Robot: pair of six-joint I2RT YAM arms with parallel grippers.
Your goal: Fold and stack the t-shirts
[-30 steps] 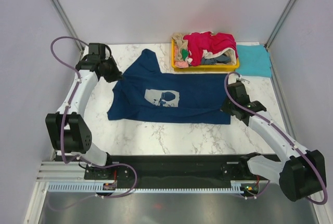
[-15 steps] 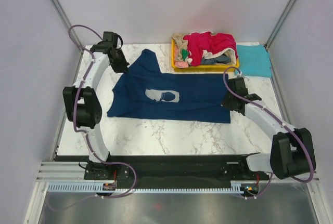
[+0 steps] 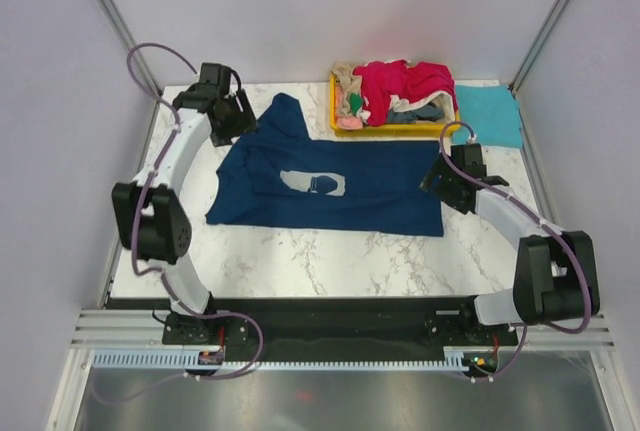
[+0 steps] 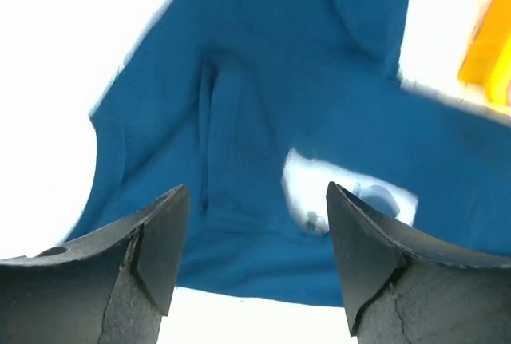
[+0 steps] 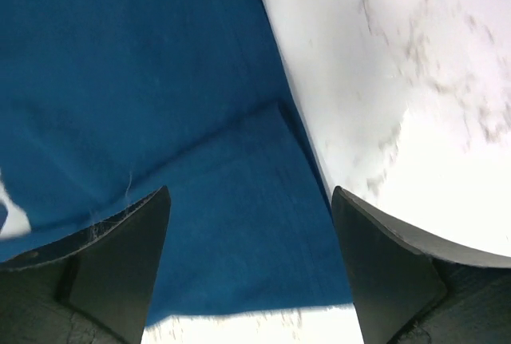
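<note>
- While both arms hang over the navy t-shirt (image 3: 380, 191), neither holds it. The left fingers (image 3: 243, 119) stand wide with nothing between them, and the right fingers (image 3: 441, 187) are likewise wide and empty.
- The navy t-shirt lies partly folded on the desk (image 3: 330, 261), pale print (image 3: 315, 183) up, stretched sideways between the two sets of fingers.
- Under the left fingers is the shoulder end. One sleeve points away to the far edge, and a crease runs down the cloth just below them.
- Under the right fingers is the hem end. Its edge passes beneath them, with bare desk just outside.
- Progress, as judged: early. The navy shirt's near side is folded over toward the middle, but the far sleeve is still out.
- Beyond the right fingers, the yellow tray (image 3: 400, 132) holds a heap of t-shirts (image 3: 400, 83), crimson-pink on top. All are unfolded.
- Touching the tray's outer side lies a teal t-shirt (image 3: 490, 116), flat and squared. It is probably one already folded and the start of the stack, though I cannot confirm this.
- Still to do: finish folding the navy shirt, stack it, then work through the heap.
</note>
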